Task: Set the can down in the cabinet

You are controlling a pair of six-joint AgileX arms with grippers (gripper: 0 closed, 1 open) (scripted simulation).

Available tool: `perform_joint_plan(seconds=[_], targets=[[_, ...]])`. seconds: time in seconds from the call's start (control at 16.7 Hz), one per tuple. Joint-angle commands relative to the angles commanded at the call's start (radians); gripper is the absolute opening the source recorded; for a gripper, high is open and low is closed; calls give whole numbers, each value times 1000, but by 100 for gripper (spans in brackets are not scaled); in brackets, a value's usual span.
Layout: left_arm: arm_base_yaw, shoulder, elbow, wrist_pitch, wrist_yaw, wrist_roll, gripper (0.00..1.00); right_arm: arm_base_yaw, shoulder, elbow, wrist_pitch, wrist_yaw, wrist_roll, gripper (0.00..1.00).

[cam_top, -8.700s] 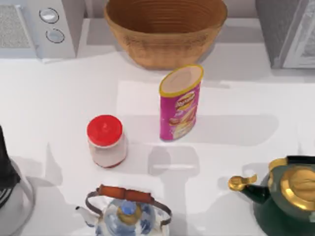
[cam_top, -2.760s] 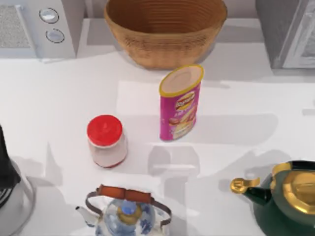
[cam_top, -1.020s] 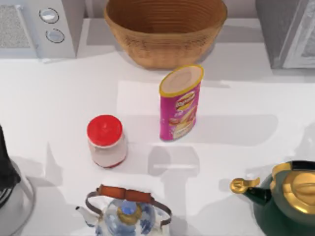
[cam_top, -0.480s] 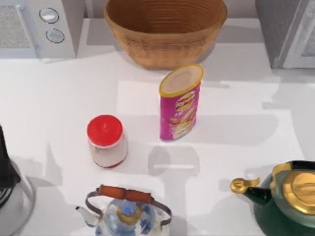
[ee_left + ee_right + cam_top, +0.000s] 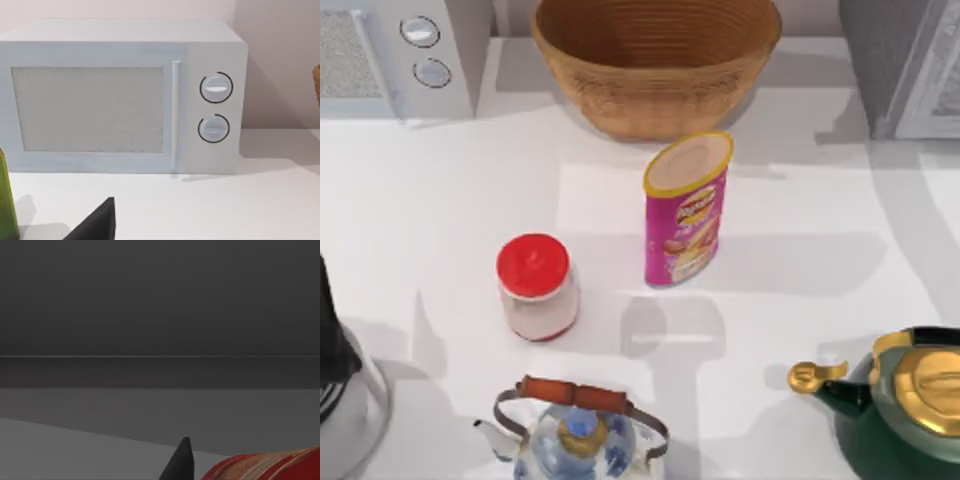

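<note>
Though the right wrist view is dim, you can make out a black tip of the right hand (image 5: 183,461) over a flat grey floor, with a plain grey wall and one thin pale seam behind it. Just beside that tip sits the can (image 5: 267,466): a red body with tan streaks along its curved side, cut off by the picture's edge. You cannot tell whether the right hand is clenched on the can or has released it, nor whether the can touches the floor.

From above, take the pink chip tube (image 5: 687,208) as your landmark; it stands upright mid-bench (image 5: 440,200). The wicker basket (image 5: 656,60) is just behind it, and the grey cabinet (image 5: 900,60) is behind it and well to its right. The white microwave (image 5: 400,55) is behind it and far to its left. A red-lidded jar (image 5: 535,287) stands near the tube, to its left and slightly in front. A blue-and-white teapot (image 5: 578,432) is in front of the tube. A green kettle with a gold lid (image 5: 910,410) is in front and to its right.

Your left hand (image 5: 97,222) is parked facing the microwave's door and two dials; you cannot tell its state.
</note>
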Motion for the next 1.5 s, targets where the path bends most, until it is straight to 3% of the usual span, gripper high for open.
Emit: perform_joint_plan(seconds=[0.72,1.5], targets=[[0,0,0,0,0,0,100,-3,132,168,-48,6,5,0],[0,0,0,0,0,0,100,-73,780,1053,-261,-54,3,0]])
